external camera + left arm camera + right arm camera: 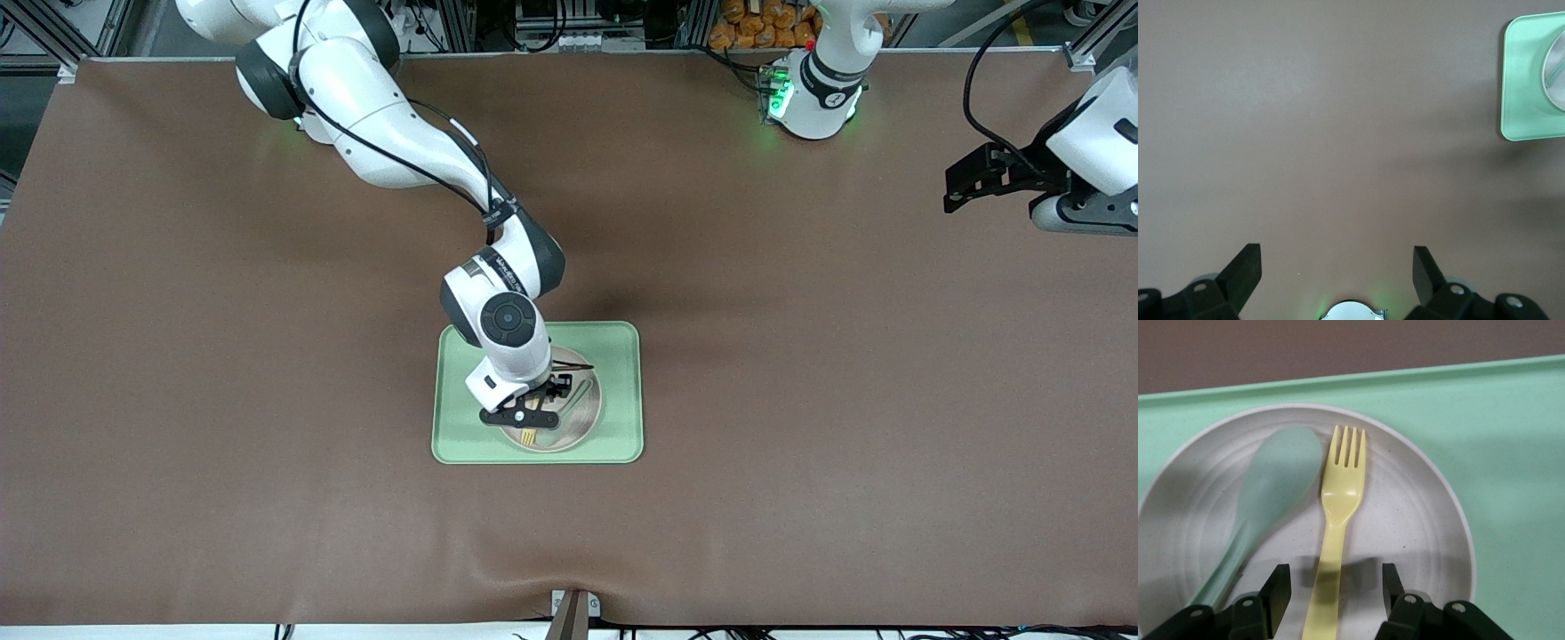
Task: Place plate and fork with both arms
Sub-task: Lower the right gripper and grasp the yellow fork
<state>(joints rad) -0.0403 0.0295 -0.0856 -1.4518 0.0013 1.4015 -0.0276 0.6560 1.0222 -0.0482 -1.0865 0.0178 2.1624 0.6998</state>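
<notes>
plate [1418, 513] cream-white, speckled; fork [1341, 493] pale yellow; spoon [1275, 487] pale green; tray [622, 391] pale green; table [845, 400] brown

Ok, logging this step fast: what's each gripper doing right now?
Left gripper: open, empty, over bare table.
Right gripper: open around the fork handle on the plate, not clamped.

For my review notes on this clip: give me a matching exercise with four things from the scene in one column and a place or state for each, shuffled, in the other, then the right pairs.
Things
1. fork
2. spoon
3. plate
4. left gripper

Places or states
A. on the green tray
B. open, over bare table at the left arm's end
C. pale green, lying in the plate beside the fork
D. handle between the right gripper's fingers, jaws apart either side of it

Pairs: 1-D, 2-C, 3-A, 4-B
</notes>
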